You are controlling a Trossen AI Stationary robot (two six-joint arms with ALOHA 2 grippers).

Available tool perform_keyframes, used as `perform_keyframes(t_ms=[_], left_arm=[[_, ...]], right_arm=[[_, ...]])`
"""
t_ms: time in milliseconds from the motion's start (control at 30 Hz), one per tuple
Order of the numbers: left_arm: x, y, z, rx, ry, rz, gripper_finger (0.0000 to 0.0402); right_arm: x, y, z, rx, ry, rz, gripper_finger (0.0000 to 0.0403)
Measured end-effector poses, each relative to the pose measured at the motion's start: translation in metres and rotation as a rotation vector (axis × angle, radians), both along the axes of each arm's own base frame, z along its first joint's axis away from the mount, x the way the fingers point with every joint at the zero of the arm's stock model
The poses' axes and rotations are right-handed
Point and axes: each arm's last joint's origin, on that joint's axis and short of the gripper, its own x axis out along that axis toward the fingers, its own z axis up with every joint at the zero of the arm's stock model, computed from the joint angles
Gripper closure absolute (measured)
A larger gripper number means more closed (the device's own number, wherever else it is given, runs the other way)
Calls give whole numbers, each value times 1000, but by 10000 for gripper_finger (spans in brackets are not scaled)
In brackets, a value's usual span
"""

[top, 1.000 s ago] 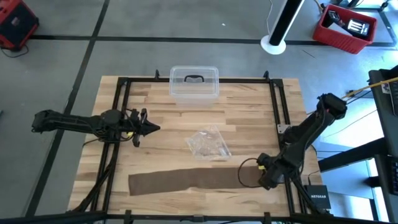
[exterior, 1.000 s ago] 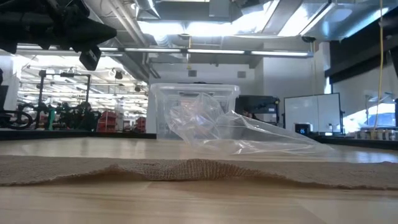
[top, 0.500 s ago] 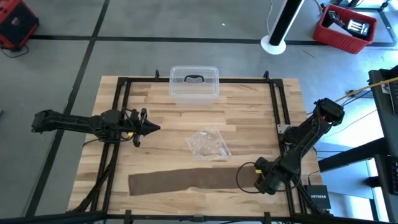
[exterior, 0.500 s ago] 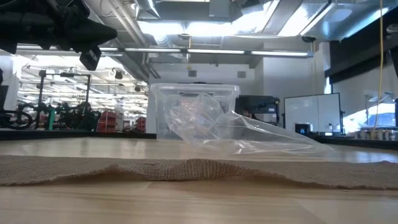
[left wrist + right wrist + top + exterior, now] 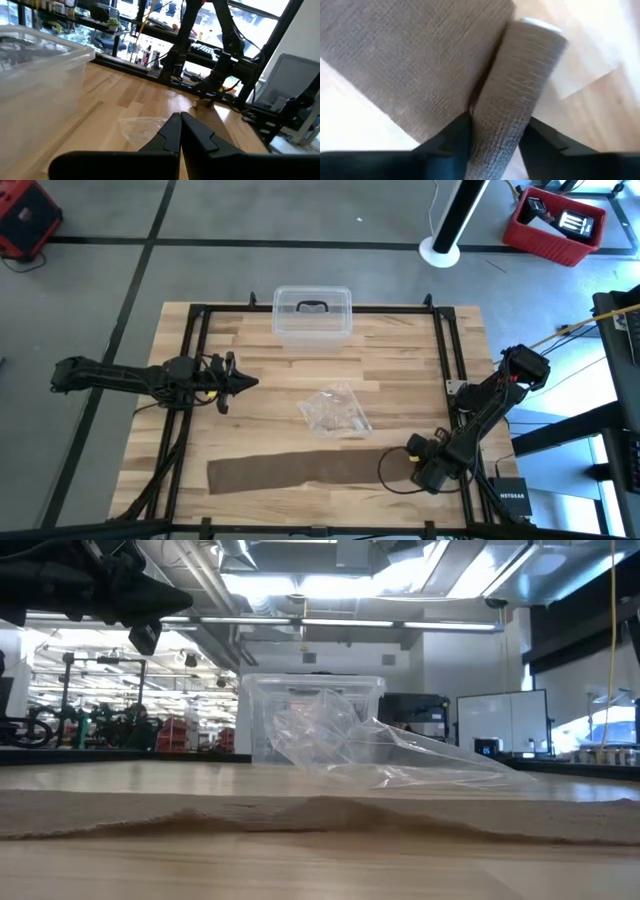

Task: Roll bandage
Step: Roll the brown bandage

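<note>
Short rolled end of bandage (image 5: 512, 95) clamped by right end effector (image 5: 492, 137); most left flat on counter (image 5: 400, 370). Left end effector (image 5: 243, 383) held together, idle.

Table (image 5: 400, 360): bandage (image 5: 290, 470), bag (image 5: 335, 412), box (image 5: 312, 315)

Bandage (image 5: 420, 65): dull brown woven cloth, matt, coarse visible weave, its rolled end showing the same texture. Surface (image 5: 400, 370): pale wood planks with a smooth, faintly satin finish. Bag (image 5: 335, 412): crinkled clear glossy plastic; box (image 5: 312, 315): clear smooth plastic.
</note>
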Motion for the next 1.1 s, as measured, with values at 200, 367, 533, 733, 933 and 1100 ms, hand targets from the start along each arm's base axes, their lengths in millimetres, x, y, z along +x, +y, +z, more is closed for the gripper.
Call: perform_keyframes(t_ms=[200,367,533,733,933,1100], left_arm=[[0,4,3,-11,-16,144,402],[4,4,25,34,-49,144,402],[17,4,53,104,-65,150,401],[42,5,60,191,24,150,402],[80,6,82,228,67,151,401],[111,2,96,266,85,84,402]], right_arm=[[7,-11,18,-84,-64,123,334],[20,-25,54,-272,-232,290,349],[40,-40,90,-488,-402,484,343],[71,-71,112,-743,-422,639,345],[111,-100,123,-730,-519,761,346],[129,-123,129,-640,-633,799,346]])
